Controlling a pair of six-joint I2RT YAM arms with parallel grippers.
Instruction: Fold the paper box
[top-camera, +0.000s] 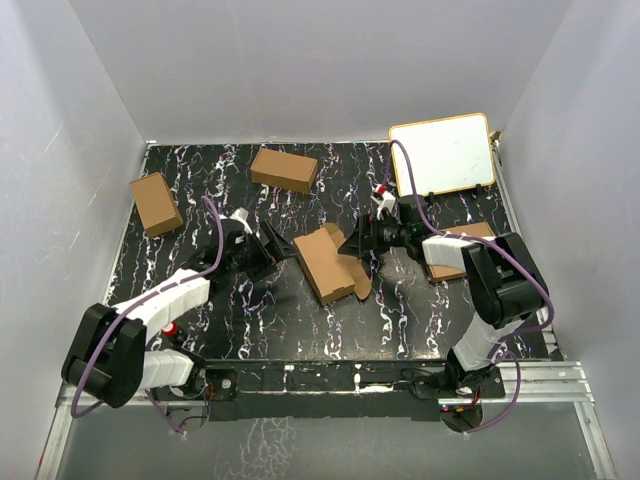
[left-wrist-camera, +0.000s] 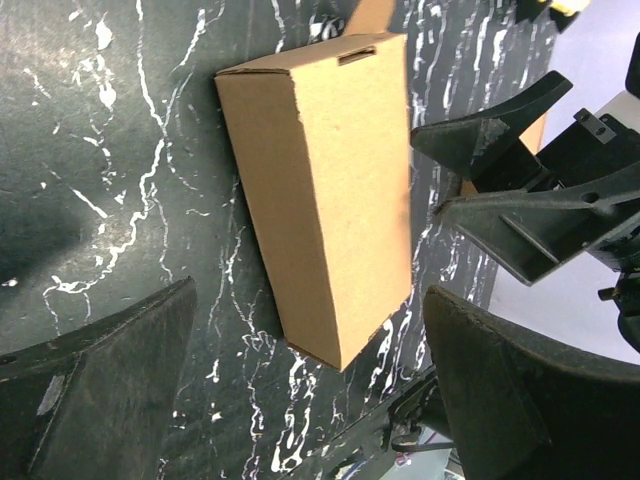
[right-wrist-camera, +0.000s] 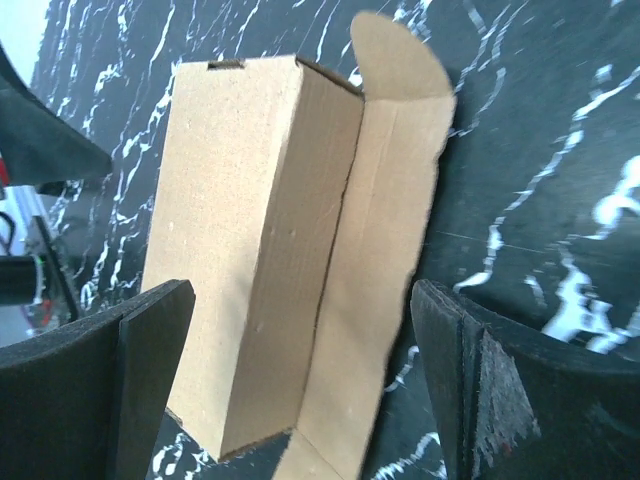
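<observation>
A short brown carton (top-camera: 156, 203) lies at the table's (top-camera: 250, 320) far left, and another carton (top-camera: 284, 169) sits near the back. The left gripper (left-wrist-camera: 310, 300) is wide open and holds nothing, its 2 fingers (left-wrist-camera: 110, 380) apart from the paper box (top-camera: 330, 263). The box lies mid-table between both grippers, mostly folded, with 1 long flap still loose. The right gripper (right-wrist-camera: 300, 290) is also spread wide and empty. A whiteboard (top-camera: 443, 154) stands at the back right.
</observation>
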